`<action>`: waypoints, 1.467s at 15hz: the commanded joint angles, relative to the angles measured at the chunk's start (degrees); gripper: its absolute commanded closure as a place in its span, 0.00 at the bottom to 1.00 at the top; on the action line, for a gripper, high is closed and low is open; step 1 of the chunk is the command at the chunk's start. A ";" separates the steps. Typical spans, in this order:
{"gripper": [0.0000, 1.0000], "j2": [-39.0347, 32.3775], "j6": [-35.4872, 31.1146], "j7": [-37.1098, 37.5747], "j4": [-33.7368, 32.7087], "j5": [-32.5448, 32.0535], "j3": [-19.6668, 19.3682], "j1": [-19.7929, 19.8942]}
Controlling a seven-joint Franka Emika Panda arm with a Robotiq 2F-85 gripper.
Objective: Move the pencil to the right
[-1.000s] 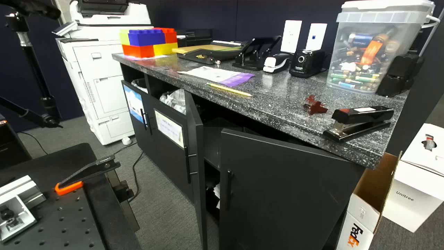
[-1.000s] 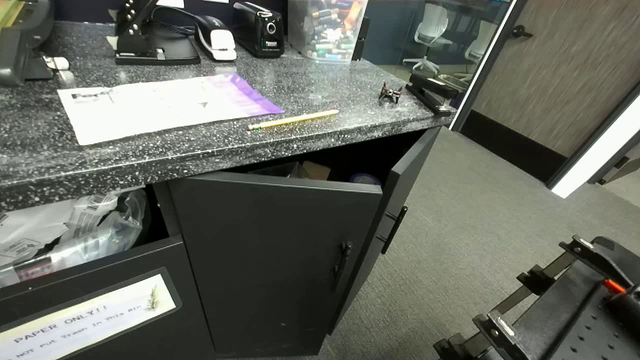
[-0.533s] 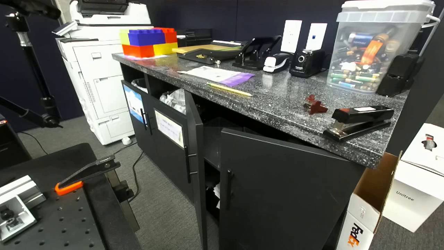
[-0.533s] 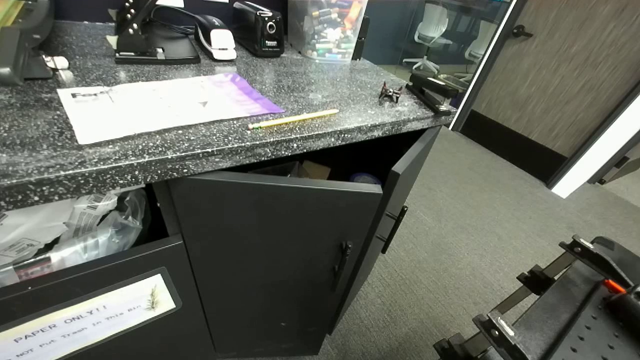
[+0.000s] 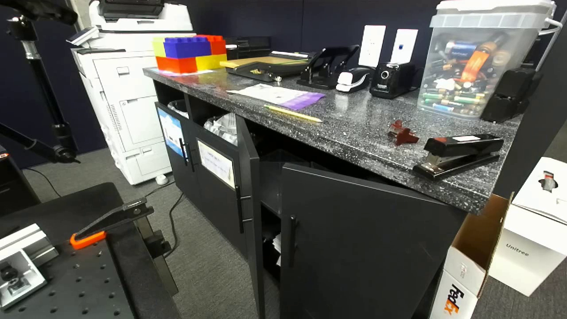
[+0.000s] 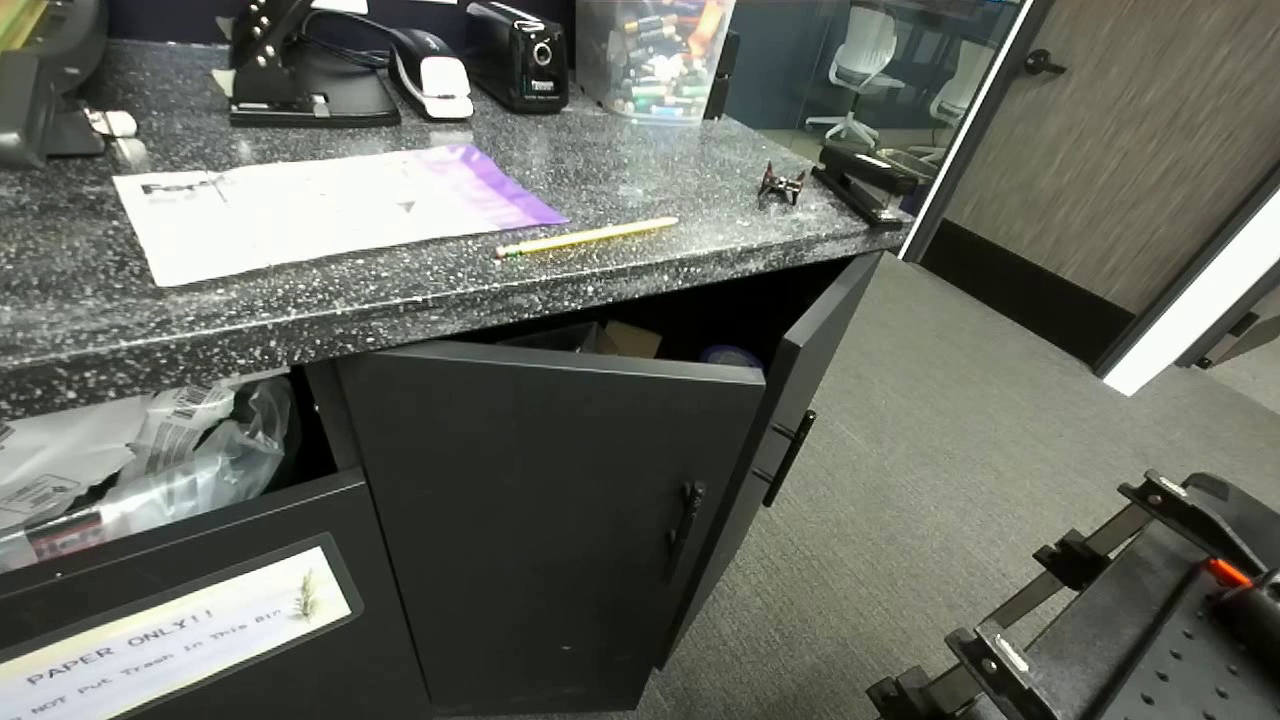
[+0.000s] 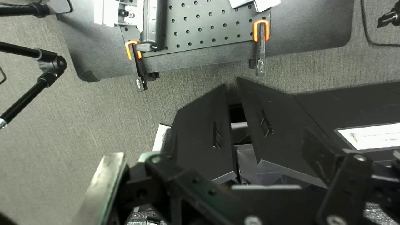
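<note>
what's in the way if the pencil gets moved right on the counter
Nothing visible blocks a short move of the pencil. Farther right in both exterior views, the red thing sits on the counter, with the stapler beyond it; a long slide might run into them.

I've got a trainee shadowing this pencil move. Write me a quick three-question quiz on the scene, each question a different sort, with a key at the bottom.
1. Multiple choice: what colour is the end of the paper sheet nearest the pencil? a) green b) purple c) orange

2. True or false: the black stapler appears to the right of the pencil in both exterior views.

3. Fill in the blank: in an exterior view, the sign reads "PAPER ____!!"

Key: 1. b) purple; 2. true; 3. ONLY.
</note>
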State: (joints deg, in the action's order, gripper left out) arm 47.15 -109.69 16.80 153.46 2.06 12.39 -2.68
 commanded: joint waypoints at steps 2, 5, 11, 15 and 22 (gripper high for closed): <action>0.00 -15.13 -10.96 4.58 -4.83 -1.89 1.97 2.98; 0.00 -25.13 -19.62 10.29 -9.34 -1.21 4.57 5.84; 0.00 -47.22 -29.66 24.01 -22.87 -9.86 8.22 10.38; 0.00 -61.94 -27.69 32.60 -35.68 -17.34 -0.49 1.56; 0.00 -83.07 -26.15 39.47 -58.91 -12.76 -10.13 -10.00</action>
State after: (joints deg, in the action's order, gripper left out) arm -27.78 -138.73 53.19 105.73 -13.25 5.53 -8.57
